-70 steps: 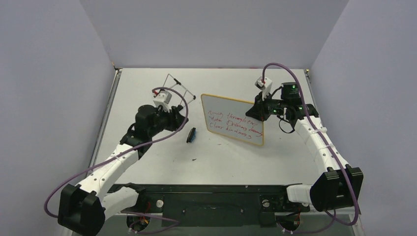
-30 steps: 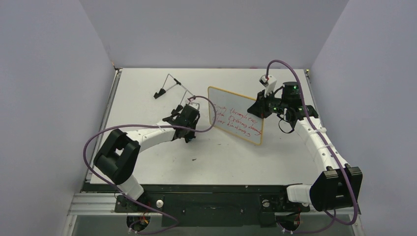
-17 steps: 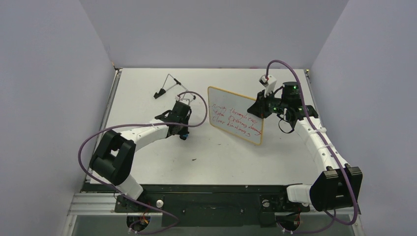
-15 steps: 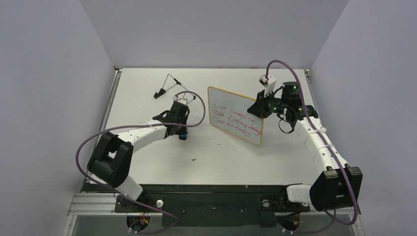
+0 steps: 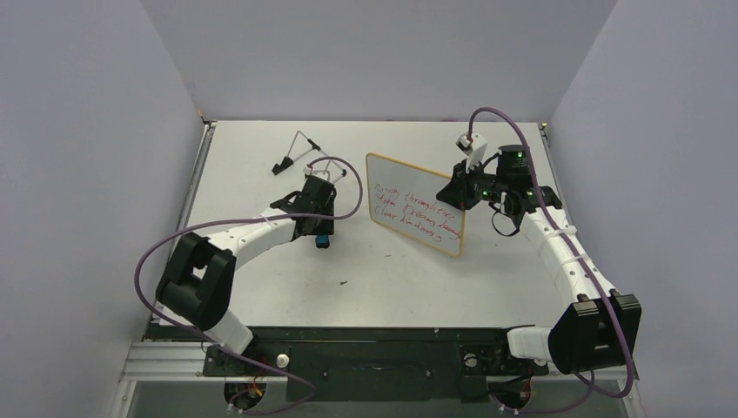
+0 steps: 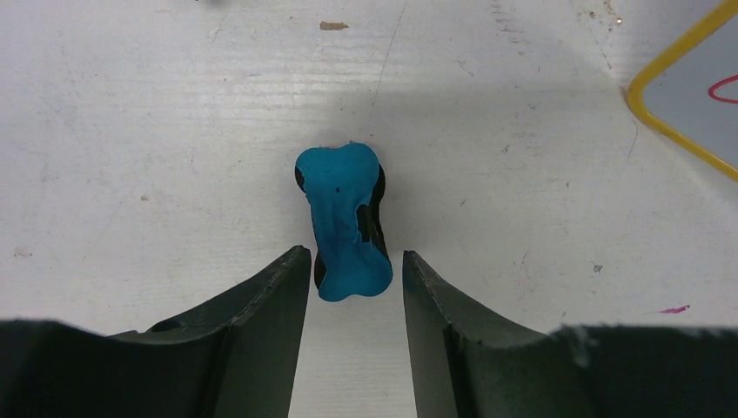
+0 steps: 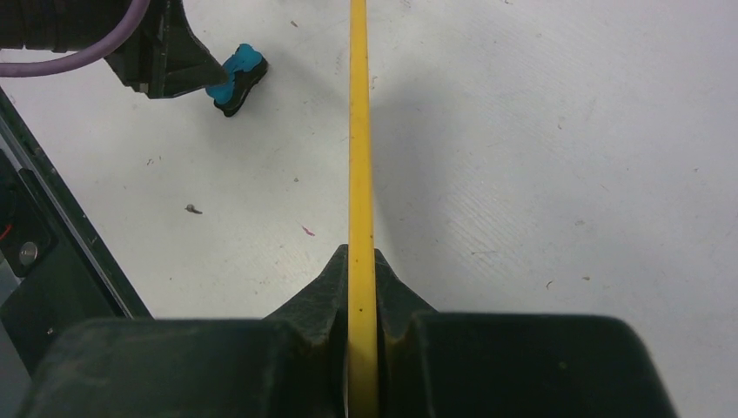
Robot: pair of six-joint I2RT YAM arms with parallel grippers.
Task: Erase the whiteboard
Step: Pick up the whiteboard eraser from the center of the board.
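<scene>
The whiteboard (image 5: 413,209), likely stiff and light, stands tilted right of centre in the top view. Its thin rim is clamped in the right tool (image 7: 360,261), a sensible hold. The left tool (image 6: 354,254) is spread apart around the blue eraser (image 6: 341,209).

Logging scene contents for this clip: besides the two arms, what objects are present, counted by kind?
whiteboard: 1
blue eraser: 1
wire stand: 1
Total: 3
</scene>
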